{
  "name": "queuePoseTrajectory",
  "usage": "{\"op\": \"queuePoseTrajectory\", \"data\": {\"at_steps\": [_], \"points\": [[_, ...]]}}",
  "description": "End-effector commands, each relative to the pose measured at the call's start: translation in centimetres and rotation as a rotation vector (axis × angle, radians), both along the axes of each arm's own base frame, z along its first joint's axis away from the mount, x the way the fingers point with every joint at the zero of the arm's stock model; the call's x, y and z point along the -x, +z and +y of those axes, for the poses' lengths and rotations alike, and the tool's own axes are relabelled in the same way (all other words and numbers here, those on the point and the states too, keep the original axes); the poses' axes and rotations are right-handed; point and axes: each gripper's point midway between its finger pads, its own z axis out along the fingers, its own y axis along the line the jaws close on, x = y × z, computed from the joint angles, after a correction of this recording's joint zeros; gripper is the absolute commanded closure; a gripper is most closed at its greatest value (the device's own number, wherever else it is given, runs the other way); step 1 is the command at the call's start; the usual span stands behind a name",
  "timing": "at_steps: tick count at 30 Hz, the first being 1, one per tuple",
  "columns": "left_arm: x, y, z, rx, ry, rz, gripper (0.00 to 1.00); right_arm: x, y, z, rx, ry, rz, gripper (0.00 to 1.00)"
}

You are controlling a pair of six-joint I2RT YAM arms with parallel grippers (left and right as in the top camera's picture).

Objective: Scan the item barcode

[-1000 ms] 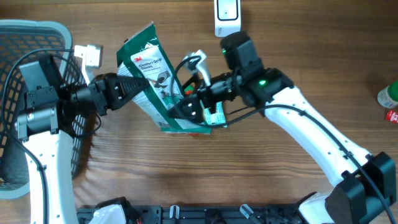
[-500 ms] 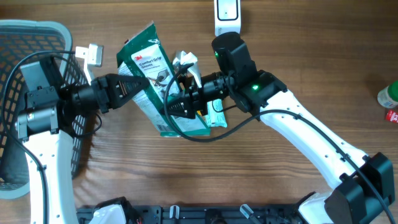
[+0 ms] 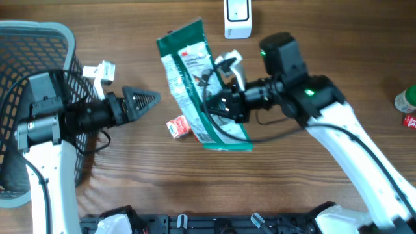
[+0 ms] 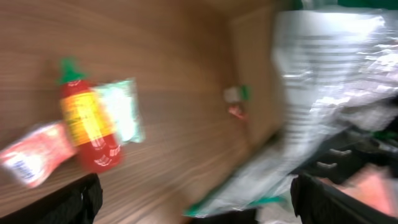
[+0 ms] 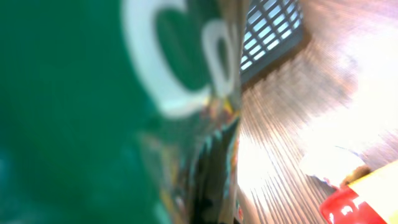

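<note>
The item is a green and white glove package [image 3: 195, 78], held off the table at mid-top in the overhead view. My right gripper [image 3: 220, 104] is shut on its right edge. In the right wrist view the package's green face [image 5: 93, 112] fills most of the blurred frame and hides the jaws. My left gripper [image 3: 146, 99] is open with nothing in it, a short way left of the package. In the blurred left wrist view its dark fingers [image 4: 78, 202] stand wide apart, with the package [image 4: 329, 93] at the right. A white scanner [image 3: 235, 16] stands at the far edge, just above the package.
A grey wire basket [image 3: 26, 39] stands at the far left. A small red packet [image 3: 177, 127] lies below the package. A green bottle [image 3: 405, 101] sits at the right edge. The left wrist view shows a red sauce bottle [image 4: 87, 134].
My left gripper opened, let go of the package and moved down a little. My right gripper shut on the package and carried it right, towards the scanner. The small red packet now shows.
</note>
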Motion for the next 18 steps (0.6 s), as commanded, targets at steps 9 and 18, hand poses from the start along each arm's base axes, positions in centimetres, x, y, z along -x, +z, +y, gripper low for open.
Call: {"op": "queuePoseTrajectory", "data": {"at_steps": [9,18], "points": [[8.8,-3.7,7.7,-0.664,0.349,0.144,0.0,2.5,-0.3,-5.5,0.266,-0.136,-0.201,0.95],[11.3,-3.8,7.8,-0.659,0.427,0.209,0.0,-4.8,-2.4,-9.7,0.581,-0.37,-0.483,0.96]]}}
